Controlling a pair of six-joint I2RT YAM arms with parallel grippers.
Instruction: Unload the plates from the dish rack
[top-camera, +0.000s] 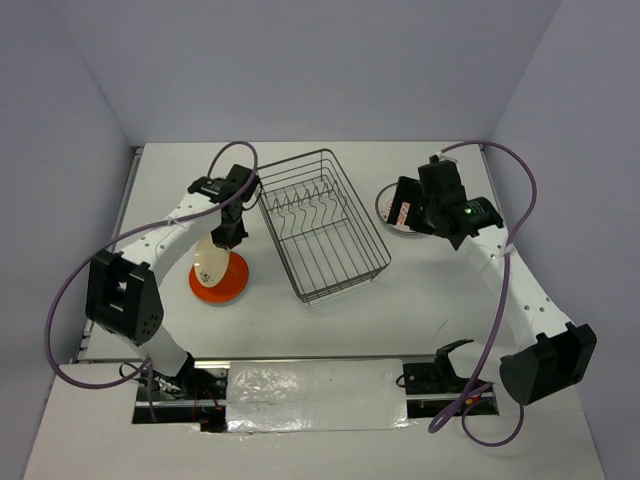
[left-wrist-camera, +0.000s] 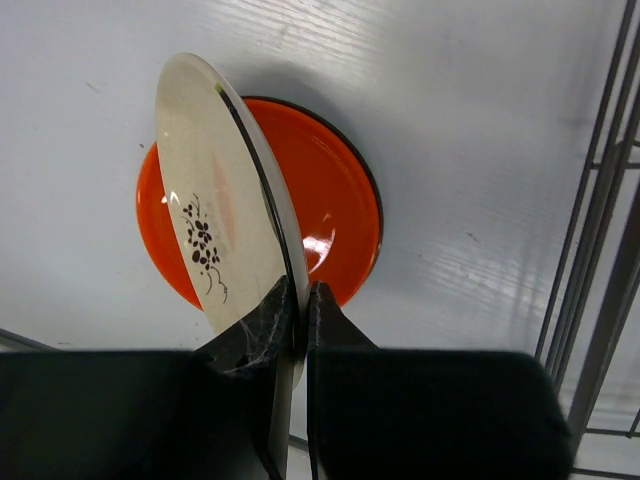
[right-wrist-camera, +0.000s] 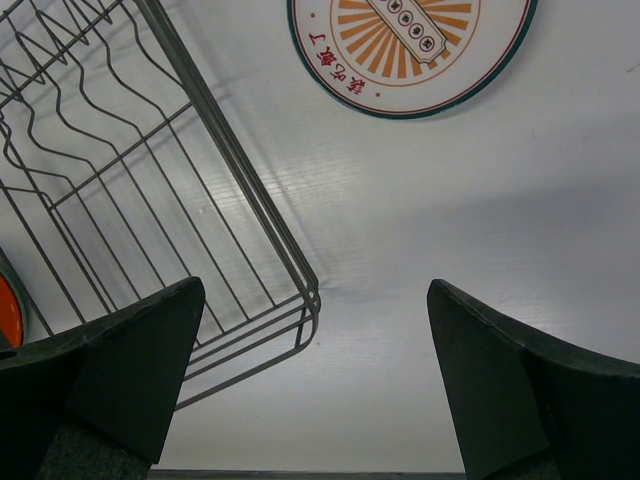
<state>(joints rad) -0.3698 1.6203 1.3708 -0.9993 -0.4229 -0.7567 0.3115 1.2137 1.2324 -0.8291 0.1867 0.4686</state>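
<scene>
The likeliest mishap is on the left: the left pincer is clamped on the very rim of the cream plate, holding it on edge and tilted above the orange plate, which lies flat on the table just left of the dish rack. That is a thin pinch on a smooth, glazed, gently curved surface, so I judge the plate could pivot or slide between the fingers. If it is let go while this upright, it could drop rim-first onto the orange plate, clatter or chip, or roll off toward the rack's wire wall. Laying it nearly flat before letting go would be safer, and stacking off-centre would leave it rocking. The cream plate is pale and glossy with a small dark floral spray near its edge. The orange plate is shiny, shows a bright highlight, and has a thin dark rim. The rack is dark metal wire, rectangular with raised sides and a row of wavy upright tines; no plate shows in it from above, so the unloading looks nearly done. On the right, the right pincer hangs with its fingers wide apart and nothing between them, over bare table near the rack's corner. Just beyond it the white plate with an orange sunburst and a dark greenish rim lies flat. A careless swing there could clip the rack's rim.
</scene>
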